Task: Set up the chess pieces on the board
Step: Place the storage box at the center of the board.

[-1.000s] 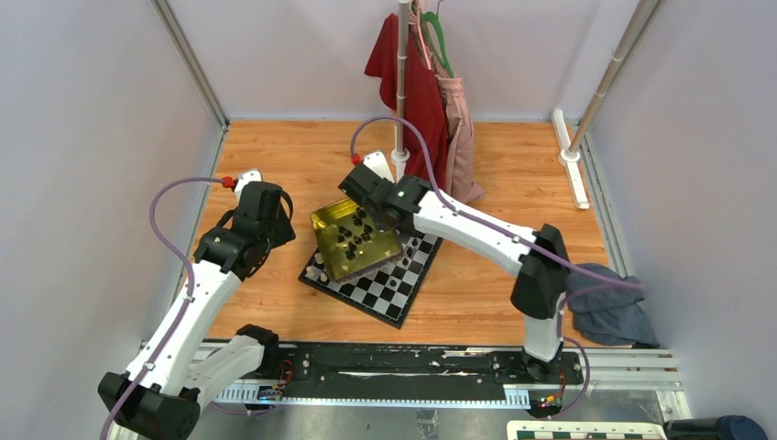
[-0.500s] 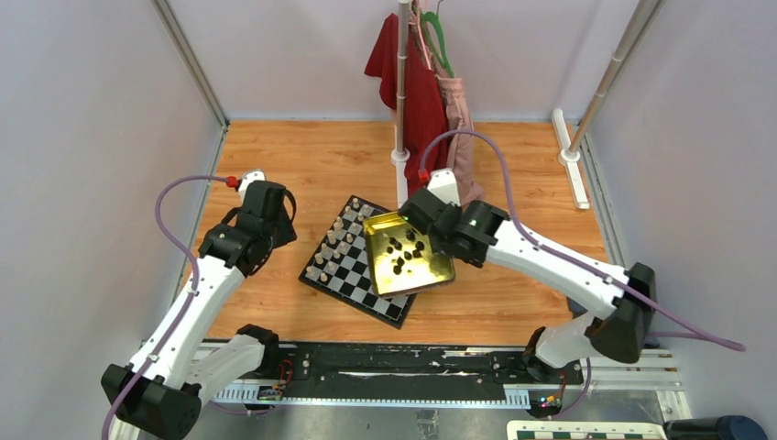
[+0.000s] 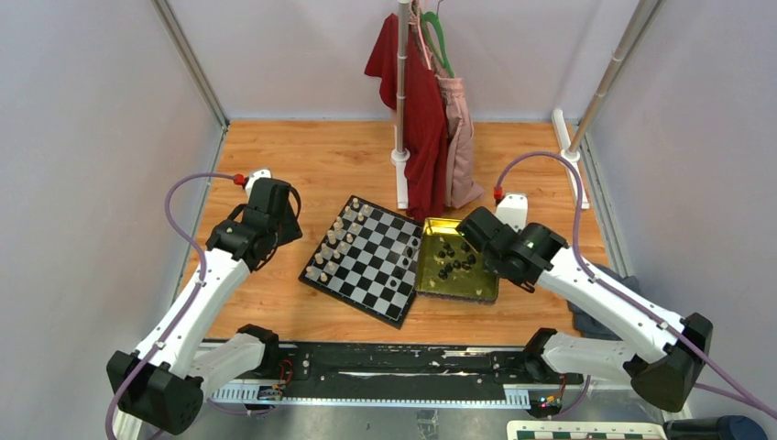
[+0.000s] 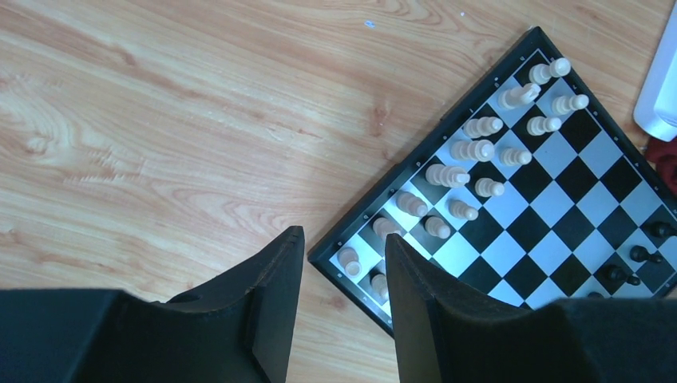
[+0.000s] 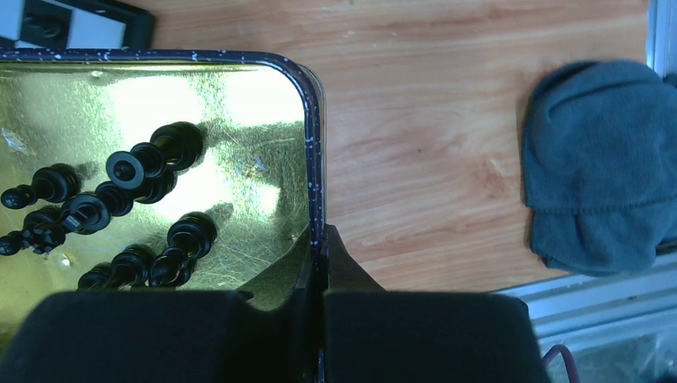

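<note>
The chequered board lies at the table's middle, with cream pieces in two rows along its left side. Several tiny black chess pieces lie loose in the gold tin tray, just right of the board. In the right wrist view they cluster at the tray's left. My right gripper is shut on the tray's right rim. A few black pieces stand on the board's far-right squares. My left gripper is open and empty above the board's left corner.
Red and pink clothes hang on a pole stand behind the board. A grey cloth lies right of the tray. A white bar lies at the back right. The stand's white base edges the left wrist view.
My right gripper has carried the gold tray with the black pieces from over the board's left side to the table right of the board. The left arm has barely moved.
</note>
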Controlling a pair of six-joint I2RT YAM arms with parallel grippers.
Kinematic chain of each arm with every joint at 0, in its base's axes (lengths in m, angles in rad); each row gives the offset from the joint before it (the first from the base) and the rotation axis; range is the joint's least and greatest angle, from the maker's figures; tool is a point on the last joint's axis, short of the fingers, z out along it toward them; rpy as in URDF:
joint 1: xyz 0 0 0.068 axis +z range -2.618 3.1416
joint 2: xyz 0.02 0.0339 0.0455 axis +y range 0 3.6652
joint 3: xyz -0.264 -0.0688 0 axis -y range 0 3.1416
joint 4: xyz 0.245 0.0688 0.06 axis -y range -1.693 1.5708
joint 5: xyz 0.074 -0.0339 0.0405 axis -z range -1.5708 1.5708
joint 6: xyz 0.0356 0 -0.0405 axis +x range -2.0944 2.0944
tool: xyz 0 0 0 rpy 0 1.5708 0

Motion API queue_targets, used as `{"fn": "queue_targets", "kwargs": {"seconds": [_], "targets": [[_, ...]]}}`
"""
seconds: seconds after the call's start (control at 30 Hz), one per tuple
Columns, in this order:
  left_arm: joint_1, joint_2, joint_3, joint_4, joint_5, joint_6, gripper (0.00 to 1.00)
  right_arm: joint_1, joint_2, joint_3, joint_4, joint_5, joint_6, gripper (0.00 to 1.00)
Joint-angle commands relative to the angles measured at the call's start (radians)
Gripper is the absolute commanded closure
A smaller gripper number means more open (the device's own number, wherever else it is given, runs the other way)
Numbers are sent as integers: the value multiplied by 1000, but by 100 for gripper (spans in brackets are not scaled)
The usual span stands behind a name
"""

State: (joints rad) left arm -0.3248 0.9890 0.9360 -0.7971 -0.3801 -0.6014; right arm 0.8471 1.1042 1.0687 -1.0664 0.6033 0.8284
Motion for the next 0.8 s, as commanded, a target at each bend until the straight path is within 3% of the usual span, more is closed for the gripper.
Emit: {"fn": "queue_targets", "kwargs": {"seconds": [0.0,0.37,0.77], "targets": [[-5,12,-8,47,26,4,52,-62,-66,-59,-26,19,100,100],[-5,51,30,76,39,11,52,-278,-60,-189,101,-30,41,100],[-5,54,27,105,50,-3,52,-498,100,-241,342,-137,-128,100]]}}
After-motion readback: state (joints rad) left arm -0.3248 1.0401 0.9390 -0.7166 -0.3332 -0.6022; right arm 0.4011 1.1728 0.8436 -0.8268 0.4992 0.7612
